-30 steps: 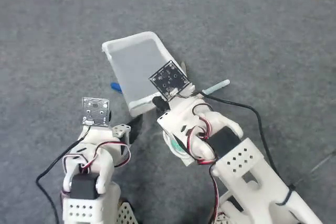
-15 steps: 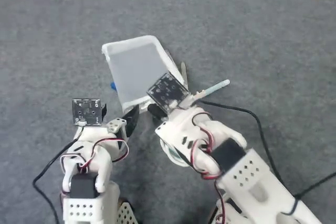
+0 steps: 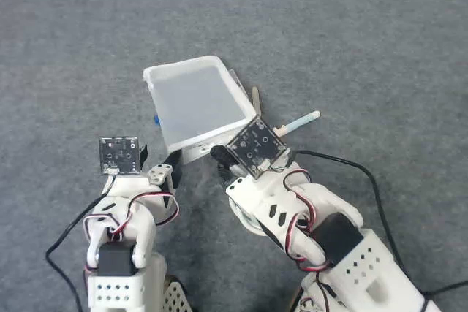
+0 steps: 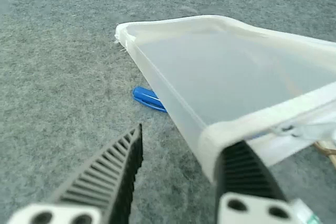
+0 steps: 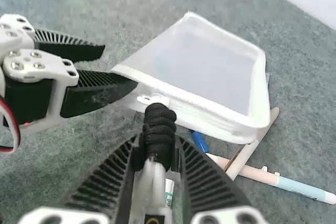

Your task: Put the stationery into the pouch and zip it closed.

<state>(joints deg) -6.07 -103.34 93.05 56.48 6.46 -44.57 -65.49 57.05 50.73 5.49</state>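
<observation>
The grey, carpet-like worktop (image 3: pixel 380 63) reaches up to a pale wall strip at the top of the high view. The translucent white pouch (image 3: pixel 191 100) lies a little left of the centre, with its near edge between the two arms. A blue pen (image 3: pixel 156 119) shows from under the pouch's left side. A wooden stick (image 3: pixel 256 100) and a light blue pen (image 3: pixel 300 121) lie just right of the pouch.

The left pincer (image 4: pixel 181 148), at the lower left of the high view, stands wide and holds nothing. The near corner of the pouch lies over one of its fingers (image 4: pixel 244 174). The right pincer (image 5: pixel 159 140), just below the centre, is closed narrow around the pouch's black zip pull. This pull is joined to the zip slider at the near edge of the pouch.
</observation>
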